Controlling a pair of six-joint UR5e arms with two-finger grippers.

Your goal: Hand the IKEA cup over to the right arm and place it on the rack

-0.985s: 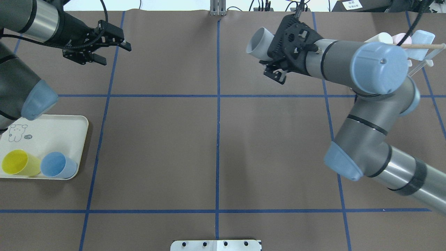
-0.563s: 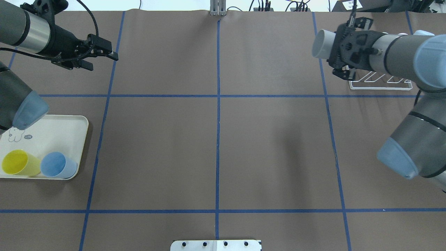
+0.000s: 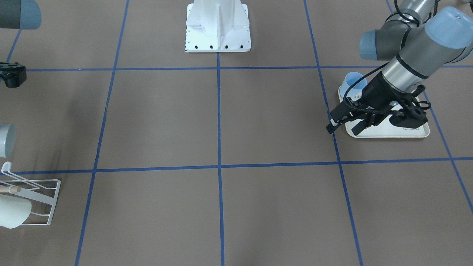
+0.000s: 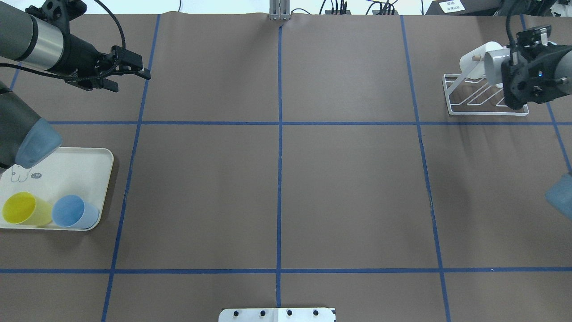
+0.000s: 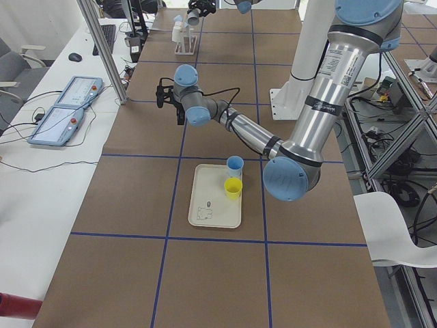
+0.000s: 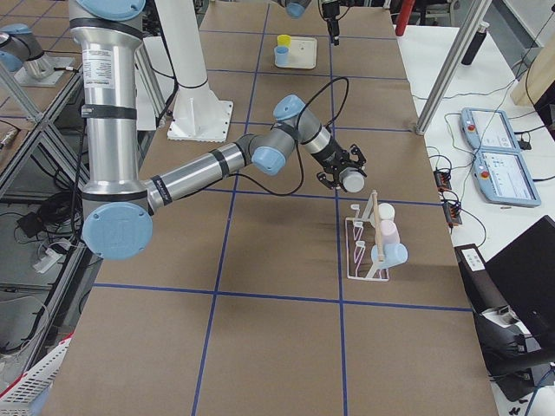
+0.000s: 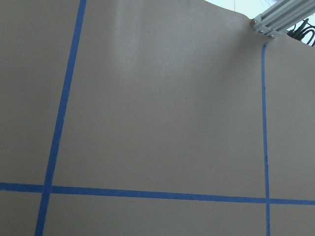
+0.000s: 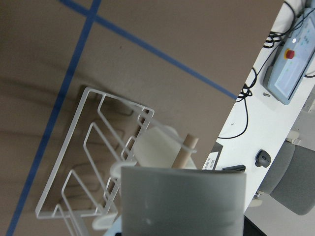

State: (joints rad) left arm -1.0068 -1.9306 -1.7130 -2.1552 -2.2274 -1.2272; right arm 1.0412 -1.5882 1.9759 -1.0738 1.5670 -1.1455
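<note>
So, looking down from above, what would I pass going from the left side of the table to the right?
In order: yellow cup → blue cup → left hand, open → white wire rack → right hand, holding a grey cup over the rack.

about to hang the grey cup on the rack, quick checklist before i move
1. Grey cup gripped by right end effector: ok.
2. Cup brought up close to the rack, not yet on it: ok.
3. Free spot on the rack: cannot tell; white cup, pink cup and blue cup already hang there.
4. Rack standing upright: ok.
5. Left end effector far from the rack, open and empty: ok.
</note>
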